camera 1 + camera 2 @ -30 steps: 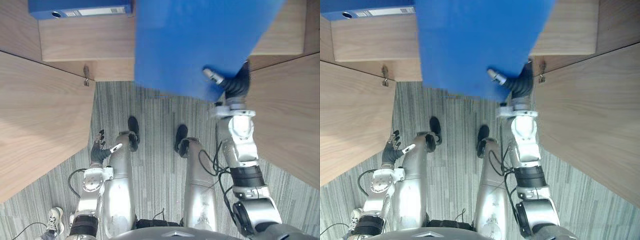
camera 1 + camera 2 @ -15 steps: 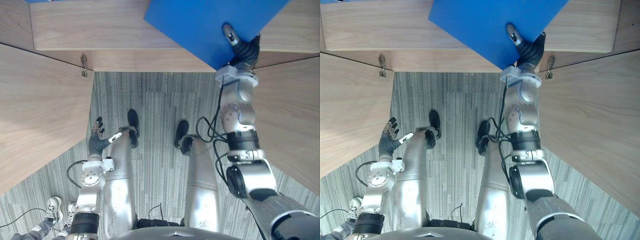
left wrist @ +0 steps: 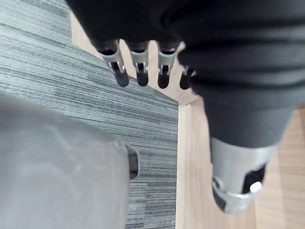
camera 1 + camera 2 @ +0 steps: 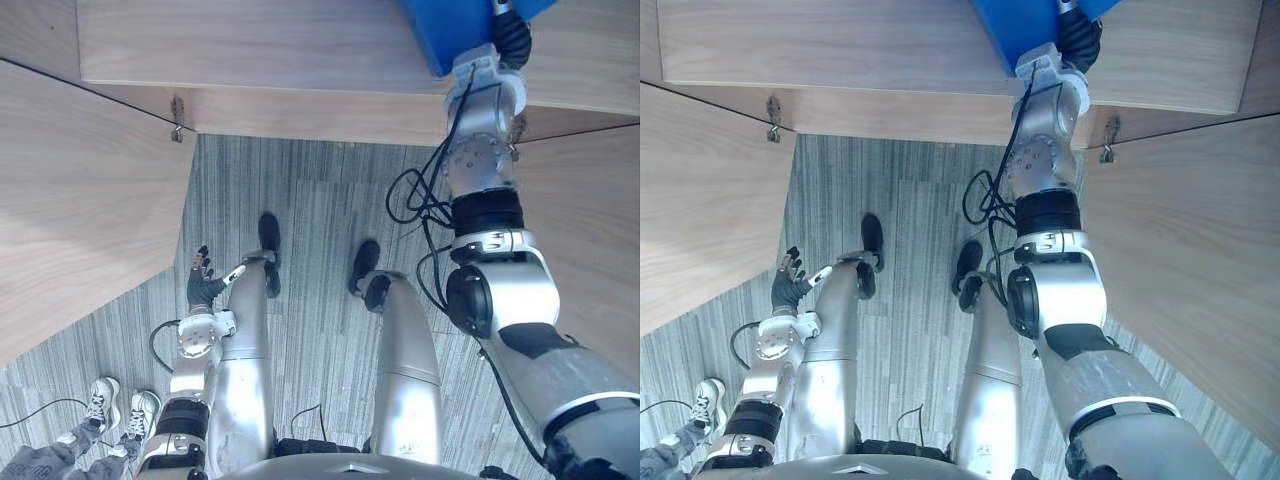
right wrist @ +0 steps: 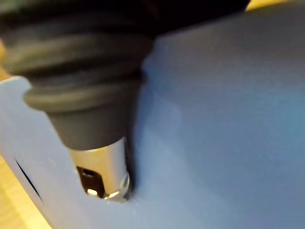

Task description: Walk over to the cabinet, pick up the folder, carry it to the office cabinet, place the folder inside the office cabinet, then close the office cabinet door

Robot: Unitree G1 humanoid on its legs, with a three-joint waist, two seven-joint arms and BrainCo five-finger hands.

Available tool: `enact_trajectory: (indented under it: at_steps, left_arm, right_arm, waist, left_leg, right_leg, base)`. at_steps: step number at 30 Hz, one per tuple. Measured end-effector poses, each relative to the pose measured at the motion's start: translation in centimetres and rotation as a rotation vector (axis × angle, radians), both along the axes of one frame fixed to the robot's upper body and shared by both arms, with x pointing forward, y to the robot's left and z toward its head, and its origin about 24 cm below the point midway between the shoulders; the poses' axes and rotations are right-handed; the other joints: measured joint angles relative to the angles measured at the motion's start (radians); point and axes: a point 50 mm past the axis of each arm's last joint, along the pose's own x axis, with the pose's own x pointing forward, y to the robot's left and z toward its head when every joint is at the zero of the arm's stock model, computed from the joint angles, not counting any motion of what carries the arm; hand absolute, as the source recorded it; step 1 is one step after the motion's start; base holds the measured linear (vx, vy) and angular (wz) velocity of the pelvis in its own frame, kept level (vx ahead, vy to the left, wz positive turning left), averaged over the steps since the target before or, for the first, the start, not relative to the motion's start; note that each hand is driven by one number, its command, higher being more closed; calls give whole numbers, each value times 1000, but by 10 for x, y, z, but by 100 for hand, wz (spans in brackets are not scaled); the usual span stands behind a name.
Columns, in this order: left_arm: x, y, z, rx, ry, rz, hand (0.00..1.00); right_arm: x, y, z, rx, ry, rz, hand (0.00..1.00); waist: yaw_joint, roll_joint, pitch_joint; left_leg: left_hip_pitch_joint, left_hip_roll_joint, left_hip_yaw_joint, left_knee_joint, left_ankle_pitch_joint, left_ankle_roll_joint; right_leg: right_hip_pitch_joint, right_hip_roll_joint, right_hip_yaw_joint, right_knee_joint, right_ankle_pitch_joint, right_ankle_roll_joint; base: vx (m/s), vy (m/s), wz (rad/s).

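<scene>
At the cabinet (image 4: 250, 50), right hand (image 4: 510, 38) grips blue folder (image 4: 440, 30); left hand (image 4: 203, 287) slack.

You get just a lower corner of the folder (image 4: 440, 30) — the top edge cuts off the rest, so how it sits against the office cabinet (image 4: 300, 60) can't be told. The right hand (image 4: 511, 38) runs off that edge too, its grip unreadable. At the lower left, a person's shoes (image 4: 102, 405) — the legs are cropped.

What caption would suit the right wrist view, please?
Right hand pinching the blue folder, its thumb flat on the cover.
</scene>
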Motion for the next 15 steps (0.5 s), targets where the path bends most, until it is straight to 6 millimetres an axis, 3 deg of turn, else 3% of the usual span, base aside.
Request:
enact_trajectory:
  at_steps: [5,6,9,15]
  left_arm:
    - [-2,-4,-8,-8,41,1,0]
    - [-2,-4,-9,-9,44,1,0]
    - [-3,-6,-12,-8,60,6,0]
    - [-3,-8,-12,-2,61,15,0]
  right_arm:
    - [5,-10,-10,137,59,-2,100]
    - [6,-11,-10,147,64,-4,0]
    - [6,-11,-13,238,95,-10,0]
    - [8,-7,-9,246,110,-4,0]
  waist:
    - [14,3,-40]
    - [15,3,-43]
    - [19,3,-56]
    - [17,3,-57]
  left_leg:
    - [3,-3,-3,-37,22,-3]
    - [3,-3,-4,-39,23,-4]
    - [7,-4,-6,-57,33,-8]
    - [16,-4,-7,-74,48,-11]
  right_leg:
    - [3,0,-15,-23,8,-9]
    - [3,0,-16,-25,8,-9]
    - [6,0,-22,-36,12,-12]
    - [11,1,-26,-48,20,-16]
  base:
    - [-13,-27,7]
    - [-4,-20,5]
    - [0,-13,3]
    - [0,0,0]
